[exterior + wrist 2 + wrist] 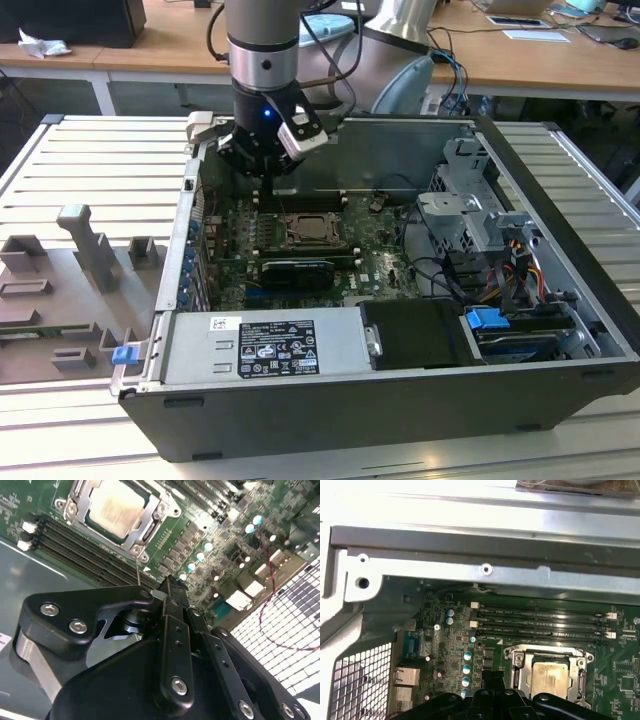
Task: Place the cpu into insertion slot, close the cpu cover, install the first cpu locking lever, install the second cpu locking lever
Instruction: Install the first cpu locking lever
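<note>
Seems locking step: cpu (117,507) already seated under closed cover (151,520), just ahead of hand (167,587) and below it. Thin lever (138,572) standing up near hand tip. Hand shut, holding nothing. Calls for exact aim.

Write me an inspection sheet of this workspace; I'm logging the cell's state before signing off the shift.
Surface: slatted metal table carrying an open computer case.
Job's things: cpu lies in the insertion slot; cpu cover lies closed around it.
Clutter: grey fixture blocks and a blue clip at the exterior view's left.
Grippers: gripper hovers over the motherboard, near the memory slots.
Cables: coloured wires by the drive bay.
Surroundings: wooden desks behind.
</note>
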Action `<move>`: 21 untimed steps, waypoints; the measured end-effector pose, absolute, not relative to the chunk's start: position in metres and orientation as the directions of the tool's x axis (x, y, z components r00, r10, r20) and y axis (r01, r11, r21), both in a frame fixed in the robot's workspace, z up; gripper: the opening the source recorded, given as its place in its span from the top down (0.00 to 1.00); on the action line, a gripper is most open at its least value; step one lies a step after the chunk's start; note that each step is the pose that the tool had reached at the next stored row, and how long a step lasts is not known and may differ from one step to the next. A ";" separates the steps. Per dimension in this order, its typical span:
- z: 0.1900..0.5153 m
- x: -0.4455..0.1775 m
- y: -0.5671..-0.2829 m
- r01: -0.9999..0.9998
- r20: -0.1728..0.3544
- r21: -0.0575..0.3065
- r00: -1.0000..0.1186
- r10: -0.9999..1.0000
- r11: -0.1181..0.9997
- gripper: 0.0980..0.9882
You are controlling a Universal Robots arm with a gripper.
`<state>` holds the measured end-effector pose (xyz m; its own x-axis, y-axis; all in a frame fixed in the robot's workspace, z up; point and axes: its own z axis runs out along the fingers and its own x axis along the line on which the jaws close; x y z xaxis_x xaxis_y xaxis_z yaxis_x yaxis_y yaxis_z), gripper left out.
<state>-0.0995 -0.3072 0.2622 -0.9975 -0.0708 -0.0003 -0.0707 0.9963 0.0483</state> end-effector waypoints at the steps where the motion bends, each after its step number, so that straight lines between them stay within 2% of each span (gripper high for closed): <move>1: 0.262 -0.100 -0.305 -0.071 0.000 0.048 -0.997 -0.071 0.996 0.99; 8: 0.258 -0.099 -0.292 -0.071 0.000 0.048 -0.997 -0.071 0.996 0.99; 21: 0.257 -0.069 -0.291 -0.071 0.000 0.045 -0.998 -0.071 0.996 0.99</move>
